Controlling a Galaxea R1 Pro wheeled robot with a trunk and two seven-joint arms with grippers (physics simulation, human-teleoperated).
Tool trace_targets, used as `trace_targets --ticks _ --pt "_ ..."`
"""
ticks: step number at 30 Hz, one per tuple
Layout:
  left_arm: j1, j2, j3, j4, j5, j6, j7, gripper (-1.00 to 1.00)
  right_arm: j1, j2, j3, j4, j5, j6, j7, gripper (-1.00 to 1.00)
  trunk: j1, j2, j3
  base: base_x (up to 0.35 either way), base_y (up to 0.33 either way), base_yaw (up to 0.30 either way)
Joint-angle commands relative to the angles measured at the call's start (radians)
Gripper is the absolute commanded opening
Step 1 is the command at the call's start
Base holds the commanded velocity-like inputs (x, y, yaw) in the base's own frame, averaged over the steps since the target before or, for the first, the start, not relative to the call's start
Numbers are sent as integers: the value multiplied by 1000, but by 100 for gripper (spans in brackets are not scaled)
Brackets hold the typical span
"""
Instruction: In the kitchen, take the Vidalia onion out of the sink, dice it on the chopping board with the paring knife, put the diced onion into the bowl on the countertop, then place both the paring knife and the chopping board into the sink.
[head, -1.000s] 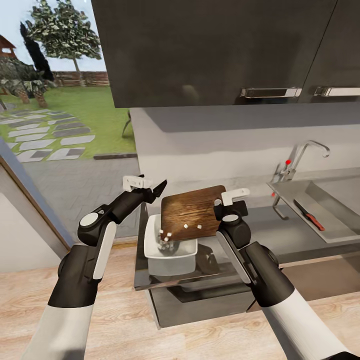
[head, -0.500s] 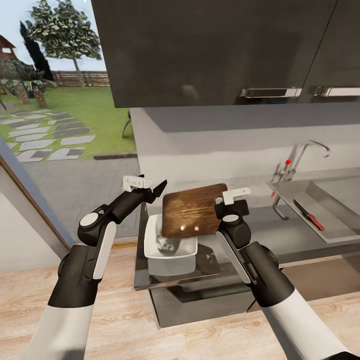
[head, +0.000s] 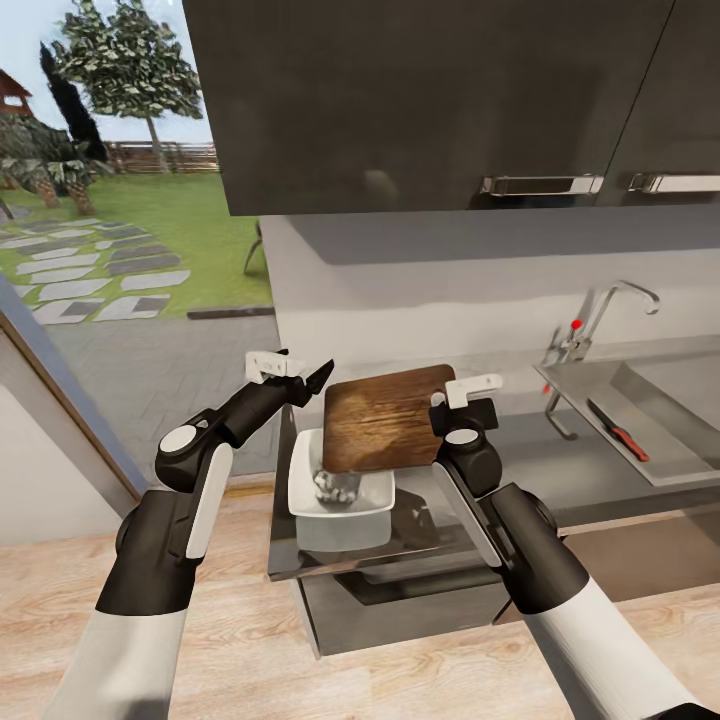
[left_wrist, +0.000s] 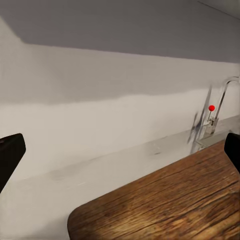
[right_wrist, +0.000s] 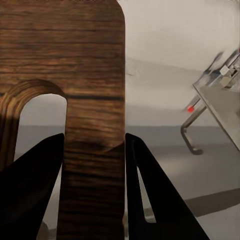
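Bright daylight from the window; dark overhead cabinets (head: 420, 100) shade the white wall. Renders sharp, wrist views slightly soft.

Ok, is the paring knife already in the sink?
Yes, the paring knife lies inside the sink basin in the head view, its reddish handle toward the front.

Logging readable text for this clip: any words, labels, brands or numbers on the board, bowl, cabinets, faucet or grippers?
None: no text can be read anywhere.
Chopping board: bare wood grain.
Bowl: plain white.
Cabinets: unmarked dark fronts.
Faucet: only a red knob, no lettering.
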Motion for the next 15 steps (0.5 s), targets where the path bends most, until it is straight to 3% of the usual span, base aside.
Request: trace_targets --ticks 1,15 --pt "-1 0 1 -1 10 9 -1 100 -1 0 1 -1 -9 3 -10 -100 1 -2 -2 0 0 0" --pt "-1 0 1 -1 9 10 -1 100 -12 1 1 -1 -9 -3 -11 -100 1 -2 -2 0 0 0"
